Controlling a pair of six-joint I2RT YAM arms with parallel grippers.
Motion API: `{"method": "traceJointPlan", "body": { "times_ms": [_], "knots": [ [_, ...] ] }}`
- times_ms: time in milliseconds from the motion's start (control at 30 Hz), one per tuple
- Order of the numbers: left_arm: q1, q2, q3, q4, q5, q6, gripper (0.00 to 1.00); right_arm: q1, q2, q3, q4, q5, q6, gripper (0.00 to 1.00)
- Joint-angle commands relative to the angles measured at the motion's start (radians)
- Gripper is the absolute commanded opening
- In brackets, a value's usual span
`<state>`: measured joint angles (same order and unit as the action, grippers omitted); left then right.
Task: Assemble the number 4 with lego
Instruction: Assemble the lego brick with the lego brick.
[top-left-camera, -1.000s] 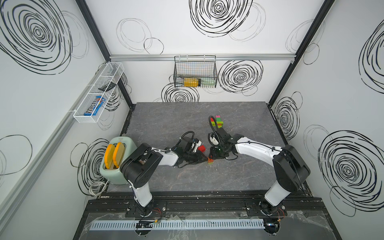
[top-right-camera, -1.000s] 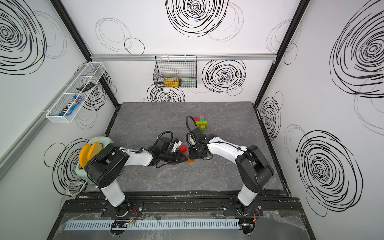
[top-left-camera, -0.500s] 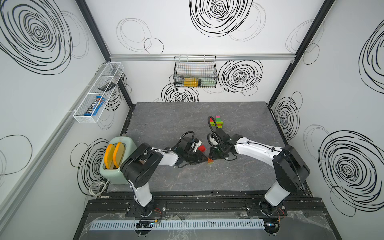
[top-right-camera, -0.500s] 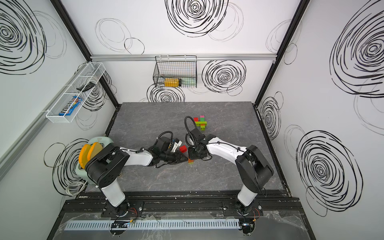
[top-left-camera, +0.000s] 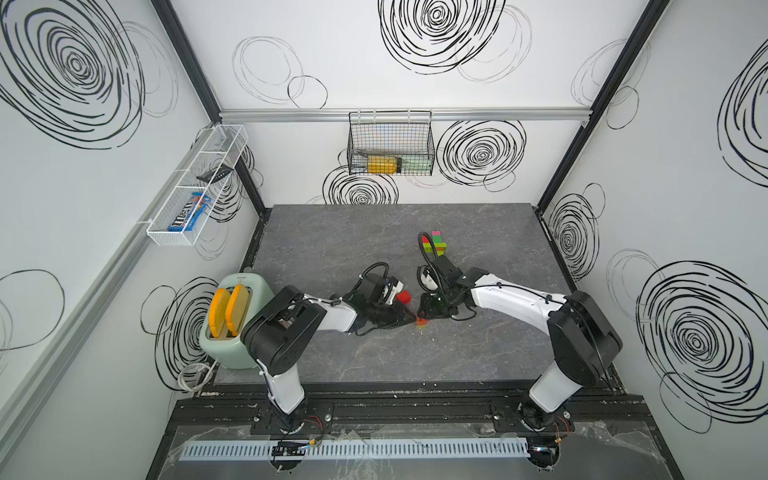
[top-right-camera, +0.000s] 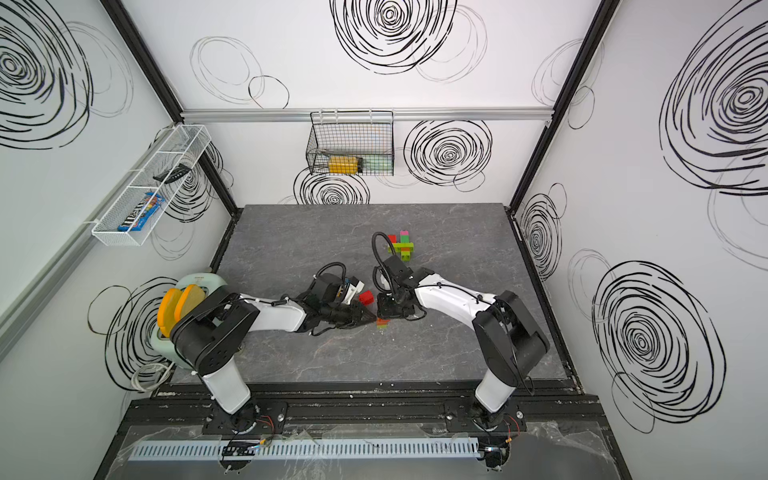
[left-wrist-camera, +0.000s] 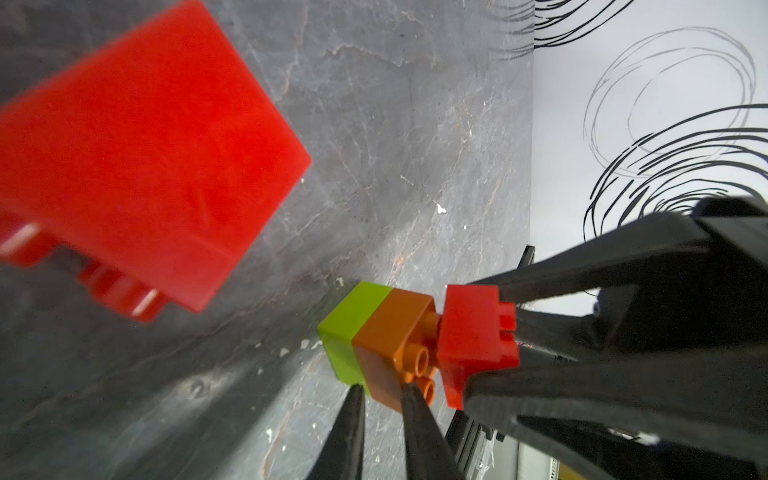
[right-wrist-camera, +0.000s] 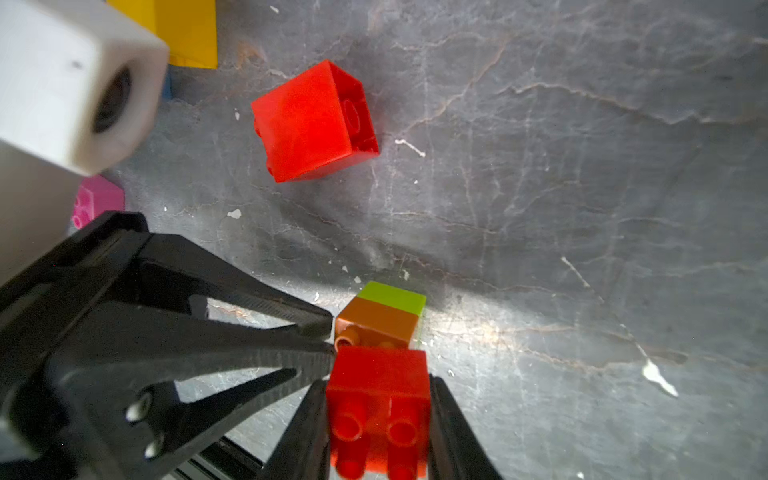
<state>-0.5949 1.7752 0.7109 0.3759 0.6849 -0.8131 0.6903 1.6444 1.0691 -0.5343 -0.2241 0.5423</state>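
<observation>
The grey marbled tabletop (top-left-camera: 332, 249) sits inside white walls (top-left-camera: 415, 91) scrawled with black swirls, and I see both arms meeting near its middle. My right pincer (right-wrist-camera: 378, 388) is pinching a small red brick (left-wrist-camera: 478, 332) by its sides, studs turned back towards the wrist. Straight ahead of its tips, an orange brick (right-wrist-camera: 376, 324) stands on a lime brick (right-wrist-camera: 392, 297). The red one sits right against the orange studs, but a sliver of stud shows between them, so it is not flush. My left pincer (left-wrist-camera: 382, 388) comes in from the opposite side, jaws slightly apart and tips against the orange brick's side. A bigger red brick (right-wrist-camera: 311, 124) lies on its side off to one side of the right pincer, next to the left arm's wrist and apart from the stack. Well behind the right pincer, a cluster of lime, pink and red bricks (top-left-camera: 434, 243) rests on the table.
</observation>
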Motion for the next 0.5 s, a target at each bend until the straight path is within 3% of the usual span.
{"method": "traceJointPlan", "body": {
  "times_ms": [0, 467],
  "knots": [
    [-0.002, 0.016, -0.008, 0.026, 0.007, -0.011, 0.22, -0.008, -0.05, -0.005, 0.005, -0.013, 0.027, 0.0],
    [-0.002, 0.023, -0.005, 0.025, 0.011, -0.009, 0.22, -0.01, -0.028, -0.071, 0.027, -0.015, 0.033, 0.0]
  ]
}}
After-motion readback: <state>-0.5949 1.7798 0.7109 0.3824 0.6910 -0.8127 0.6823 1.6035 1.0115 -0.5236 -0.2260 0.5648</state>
